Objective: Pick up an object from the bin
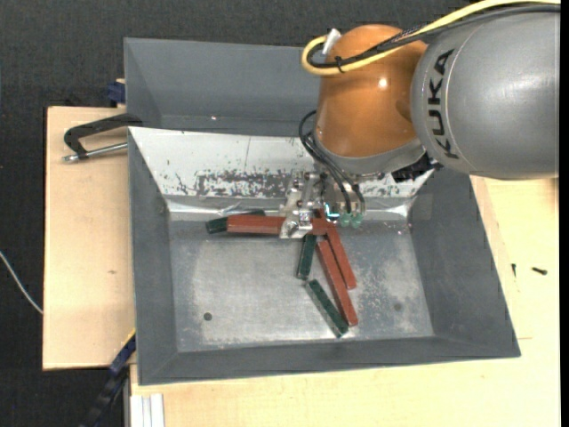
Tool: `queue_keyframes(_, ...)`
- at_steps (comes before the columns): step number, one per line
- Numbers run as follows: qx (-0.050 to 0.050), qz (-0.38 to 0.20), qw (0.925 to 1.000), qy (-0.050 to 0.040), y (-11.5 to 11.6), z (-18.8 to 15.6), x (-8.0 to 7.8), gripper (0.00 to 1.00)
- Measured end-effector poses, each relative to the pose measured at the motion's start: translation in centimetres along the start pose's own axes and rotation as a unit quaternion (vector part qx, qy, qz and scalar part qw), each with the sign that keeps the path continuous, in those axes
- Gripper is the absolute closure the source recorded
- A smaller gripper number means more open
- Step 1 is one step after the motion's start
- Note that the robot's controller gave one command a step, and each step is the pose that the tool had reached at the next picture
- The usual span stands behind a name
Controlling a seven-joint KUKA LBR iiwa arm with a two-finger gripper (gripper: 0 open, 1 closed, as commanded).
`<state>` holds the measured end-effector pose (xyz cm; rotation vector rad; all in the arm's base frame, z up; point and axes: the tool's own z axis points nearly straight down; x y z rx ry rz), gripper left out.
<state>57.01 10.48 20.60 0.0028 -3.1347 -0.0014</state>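
My gripper (308, 208) hangs low at the back of the bin, just under the orange cover. Its tip is at the spot where several stick-shaped pieces meet. A red-brown bar (255, 225) with a dark green end lies flat to its left, its right end touching the gripper's tip. Two red-brown bars (338, 269) run from beneath the gripper diagonally toward the bin's front right. A dark green stick (307, 256) lies beside them, just in front of the gripper.
Another dark green stick (328, 307) lies near the front wall, at the lower end of the red bars. The arm's grey body and orange cover overhang the bin's back right corner.
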Motion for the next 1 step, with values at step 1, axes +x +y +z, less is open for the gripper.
queue_keyframes(1, 0.0, 0.001, 1.0, -0.0041, -0.08, -0.43, -0.18, 1.0)
